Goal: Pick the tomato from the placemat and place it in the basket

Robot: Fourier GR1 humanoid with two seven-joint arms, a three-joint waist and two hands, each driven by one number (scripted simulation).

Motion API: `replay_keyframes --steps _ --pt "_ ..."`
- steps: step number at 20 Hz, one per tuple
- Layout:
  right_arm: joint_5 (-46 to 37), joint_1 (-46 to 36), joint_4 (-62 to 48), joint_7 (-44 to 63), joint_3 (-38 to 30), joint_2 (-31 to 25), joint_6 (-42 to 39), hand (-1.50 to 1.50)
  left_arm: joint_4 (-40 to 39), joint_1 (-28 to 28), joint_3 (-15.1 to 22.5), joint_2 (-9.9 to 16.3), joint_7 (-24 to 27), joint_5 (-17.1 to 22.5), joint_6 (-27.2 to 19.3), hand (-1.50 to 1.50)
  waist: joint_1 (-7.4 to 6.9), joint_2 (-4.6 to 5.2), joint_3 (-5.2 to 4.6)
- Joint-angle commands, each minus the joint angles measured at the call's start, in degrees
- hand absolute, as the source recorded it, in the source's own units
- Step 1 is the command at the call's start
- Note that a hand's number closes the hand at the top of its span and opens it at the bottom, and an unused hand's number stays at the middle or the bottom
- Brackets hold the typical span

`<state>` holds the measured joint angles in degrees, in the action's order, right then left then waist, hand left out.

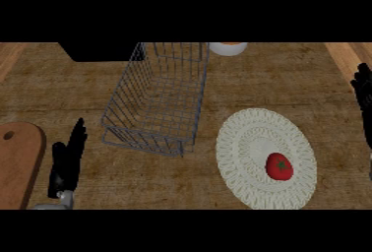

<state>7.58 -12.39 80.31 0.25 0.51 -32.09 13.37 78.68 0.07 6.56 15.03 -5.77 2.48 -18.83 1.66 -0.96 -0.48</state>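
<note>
Black fingers of the right hand (pixel 362 91) show at the right edge of the frame, straight and pointing up, holding nothing. Treat this hand as the working one: it sits close to the work. It is the nearer hand to the target, so you should judge it the likely one for the pick.

Check the left hand (pixel 67 157) at the lower left. Its fingers are also straight and pointing up, and it holds nothing. It lies between a wooden cutting board (pixel 18 162) at the left edge and the wire basket (pixel 156 98).

Locate the tomato (pixel 279 166) at the lower right. It rests on the round woven placemat (pixel 247 133), in the mat's lower right part and clear of its rim. The red body appears slightly longer up-frame than across, so read its long axis as running roughly top to bottom of the frame. Its dark green calyx faces up toward the view, which suggests it sits stem-up.

Note the basket at upper centre, just left of the placemat and not touching it. Its open top faces up, which suits a release from above.

A black object (pixel 98 51) sits at the upper left. A white vessel (pixel 228 48), partly cut off, sits at the top centre.

No step of the task has begun.
</note>
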Motion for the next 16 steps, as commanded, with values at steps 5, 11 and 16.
replay_keyframes --steps 5,11,16 --pt "7.9 -5.1 6.2 -0.1 9.7 11.0 -10.5 1.5 8.0 -10.1 1.4 8.4 5.5 -3.8 7.2 0.0 -3.29 0.78 0.66" --pt "6.8 -2.7 9.6 -4.7 21.4 31.5 5.6 -1.5 9.4 -13.0 1.1 10.1 5.1 -1.5 12.0 0.0 -2.39 0.72 0.46" --pt "-13.6 -7.3 11.5 6.9 26.1 26.2 19.6 -1.5 10.0 -11.2 -1.4 11.5 6.5 0.4 13.9 0.0 -1.55 0.41 0.26"
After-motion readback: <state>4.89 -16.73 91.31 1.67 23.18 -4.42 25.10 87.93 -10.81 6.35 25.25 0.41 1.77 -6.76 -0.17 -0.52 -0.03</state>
